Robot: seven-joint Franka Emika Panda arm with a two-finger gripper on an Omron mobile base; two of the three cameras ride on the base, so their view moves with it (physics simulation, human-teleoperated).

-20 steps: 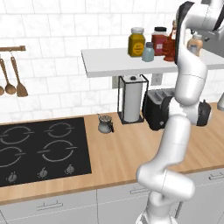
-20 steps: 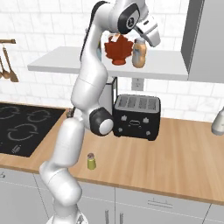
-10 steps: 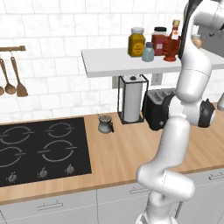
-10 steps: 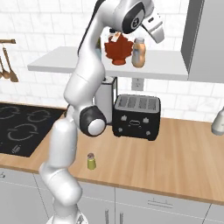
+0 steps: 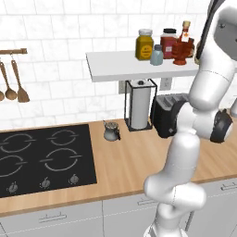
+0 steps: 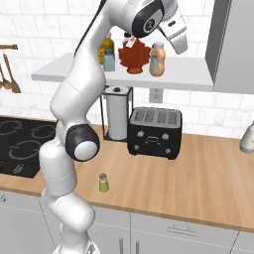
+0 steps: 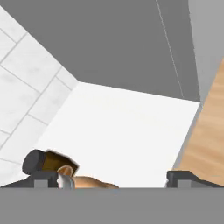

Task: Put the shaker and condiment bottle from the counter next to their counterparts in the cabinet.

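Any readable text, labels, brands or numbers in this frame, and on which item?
None can be read.
Yellow jar: plain label, no letters visible.
Red jar: pale label patch, too blurred to read.
Hob knobs: marks too small to read.
Toaster: no text seen.

Both base views flank the arm, sharing the cabinet; hand view looks down close.
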